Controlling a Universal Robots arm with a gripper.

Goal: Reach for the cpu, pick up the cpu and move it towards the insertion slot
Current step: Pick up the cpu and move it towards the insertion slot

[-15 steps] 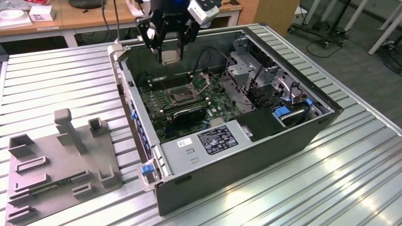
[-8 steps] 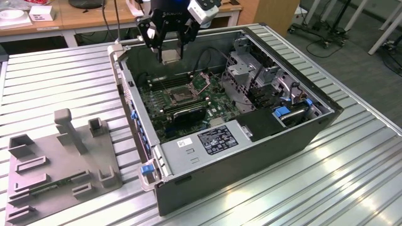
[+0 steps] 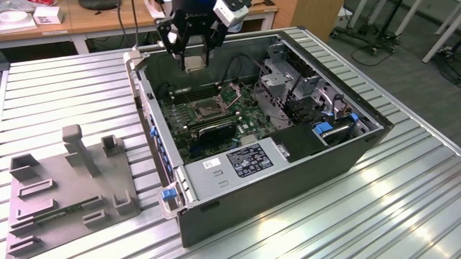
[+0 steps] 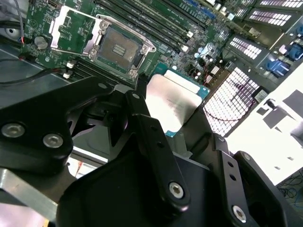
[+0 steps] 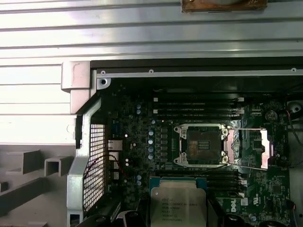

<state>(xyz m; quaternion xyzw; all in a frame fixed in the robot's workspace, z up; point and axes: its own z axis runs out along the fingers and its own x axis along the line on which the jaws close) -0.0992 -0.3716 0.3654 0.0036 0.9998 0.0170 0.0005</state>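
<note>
My gripper (image 3: 193, 60) hangs above the open computer case, shut on the cpu (image 3: 194, 65), a small pale square chip held flat between its black fingers. Both wrist views show the cpu (image 4: 173, 105) (image 5: 177, 204) with its silvery top and green edge, clamped in the gripper (image 4: 170, 113) (image 5: 177, 217). The insertion slot (image 3: 204, 110) (image 4: 118, 47) (image 5: 201, 144) is a square socket with a dark centre and silver frame on the green motherboard. It lies below the cpu and offset to one side, with its metal load plate (image 5: 251, 146) swung open.
The black case (image 3: 288, 178) lies on its side on a ribbed metal table (image 3: 65, 91). Memory slots (image 5: 196, 106), a power supply (image 3: 245, 159) and drive cages (image 3: 288, 81) surround the socket. A grey fixture tray (image 3: 65, 189) with upright blocks sits on the exterior view's left.
</note>
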